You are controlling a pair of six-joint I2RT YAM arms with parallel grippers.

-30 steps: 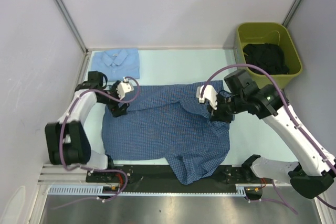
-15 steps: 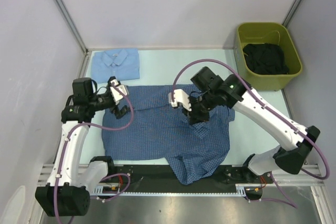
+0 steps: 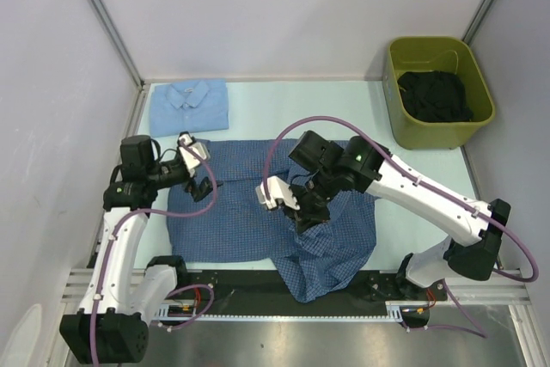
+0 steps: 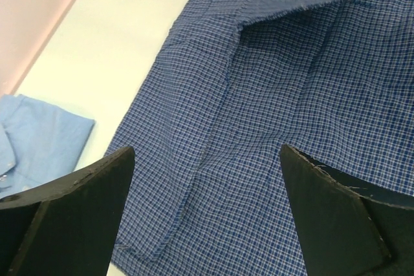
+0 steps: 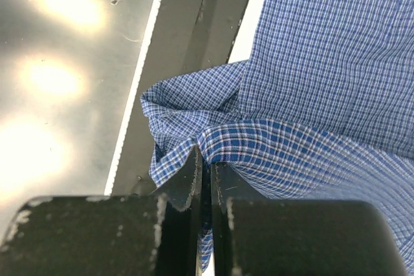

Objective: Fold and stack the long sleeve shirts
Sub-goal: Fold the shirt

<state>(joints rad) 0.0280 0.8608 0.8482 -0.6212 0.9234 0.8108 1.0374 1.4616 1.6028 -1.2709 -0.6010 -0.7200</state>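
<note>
Blue checked shirt [image 3: 232,225] lies spread on the table [image 3: 284,109], its hem hanging over the near edge. Right gripper [image 3: 302,212] is clamped on a raised fold near its middle. Left gripper [image 3: 204,180] hovers over its left edge, wide open and empty. Pale shirt [image 3: 191,106] lies folded beyond its far-left corner.

A pale mint-green bench [image 3: 292,100] sits boxed in by plain off-white panels: a back wall [image 3: 284,15], a left wall [image 3: 47,126] and a right wall [image 3: 526,58], with slanting grey metal posts [image 3: 103,16] at the rear corners. An olive-green plastic bin [image 3: 434,42] holding dark cloth [image 3: 436,94] stands by the bench's far right corner. Along the near edge run a black strip [image 3: 249,281] and a white toothed rail [image 3: 258,320], and nearer the camera a brushed steel plate [image 3: 284,345] throws back bright, blurred spots of light [image 5: 61,4]
</note>
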